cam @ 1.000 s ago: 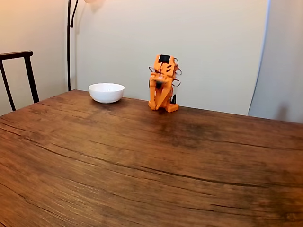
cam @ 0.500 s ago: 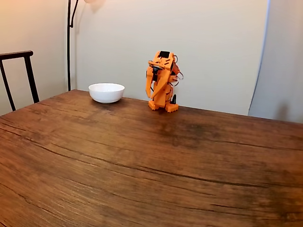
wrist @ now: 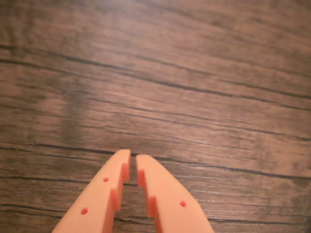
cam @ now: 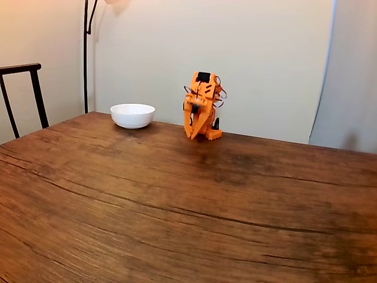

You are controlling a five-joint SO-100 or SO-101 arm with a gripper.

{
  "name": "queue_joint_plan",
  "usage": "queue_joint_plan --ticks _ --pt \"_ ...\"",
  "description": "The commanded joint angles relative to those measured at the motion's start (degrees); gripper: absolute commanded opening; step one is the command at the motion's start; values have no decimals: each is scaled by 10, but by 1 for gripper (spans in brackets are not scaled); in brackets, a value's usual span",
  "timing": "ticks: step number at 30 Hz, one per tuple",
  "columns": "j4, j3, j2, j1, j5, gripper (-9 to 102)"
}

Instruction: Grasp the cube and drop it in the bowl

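Two tapered orange jaws over grainy wooden table.

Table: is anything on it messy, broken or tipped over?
Nothing stands out. The white bowl sits upright on the wooden table, the orange arm stands folded beside it, and the pincer hangs nearly shut over bare wood.

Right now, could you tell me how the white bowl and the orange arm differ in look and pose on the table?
The bowl is white, smooth and round; the arm is orange and angular, with wires looping off it. The bowl sits low and wide, while the arm stands taller, folded over its base. The bowl lies to the left of the arm in the fixed view. Both rest near the far edge of the wooden table.
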State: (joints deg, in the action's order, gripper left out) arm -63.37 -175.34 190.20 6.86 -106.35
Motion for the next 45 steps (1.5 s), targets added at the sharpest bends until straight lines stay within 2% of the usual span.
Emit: queue_joint_plan --ticks 1,13,16,21,45 --pt "9 -7 3 -2 -2 -1" --pt "0 -29 -5 1 -7 -1" --pt "-35 -29 -5 4 -7 -1" --pt "-149 -29 -6 4 -8 -1" --pt "-149 -29 -5 4 -9 -1"
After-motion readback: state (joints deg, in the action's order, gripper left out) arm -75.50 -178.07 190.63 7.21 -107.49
